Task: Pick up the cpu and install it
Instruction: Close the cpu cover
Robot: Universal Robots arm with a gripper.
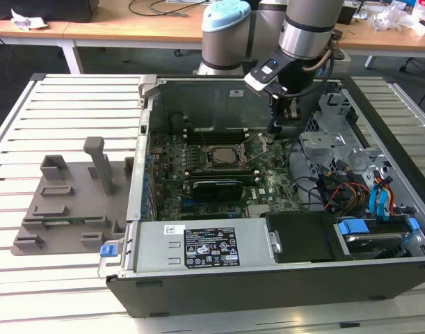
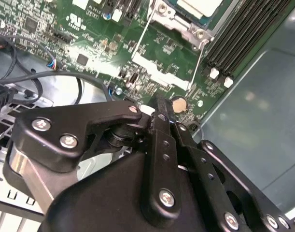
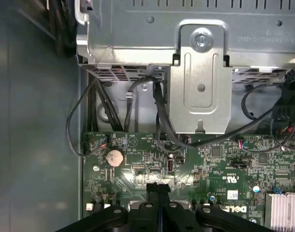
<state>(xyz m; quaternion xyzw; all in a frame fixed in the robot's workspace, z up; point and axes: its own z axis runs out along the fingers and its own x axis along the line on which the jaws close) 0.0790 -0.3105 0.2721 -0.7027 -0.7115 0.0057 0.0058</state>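
The cpu (image 1: 223, 155) lies flat in the socket at the middle of the green motherboard (image 1: 275, 184), inside the open computer case (image 1: 268, 278). Its silver-grey top (image 2: 199, 6) also shows in the second wrist view, with the socket's thin wire lever (image 2: 199, 63) swung up beside it. My gripper (image 1: 275, 127) hangs over the board toward the exterior view's right of the socket, apart from the cpu. Its black fingers (image 3: 158, 192) are pressed together with nothing between them, tips just above a round coin battery (image 3: 114, 156).
A long black graphics card (image 1: 215, 186) lies in front of the socket. A grey power supply (image 1: 198, 247) lines the case front. A metal drive cage (image 3: 200, 72) and loose cables (image 1: 344, 188) crowd the right. Memory slots (image 2: 244, 38) flank the socket. A grey fixture (image 1: 73, 202) sits left.
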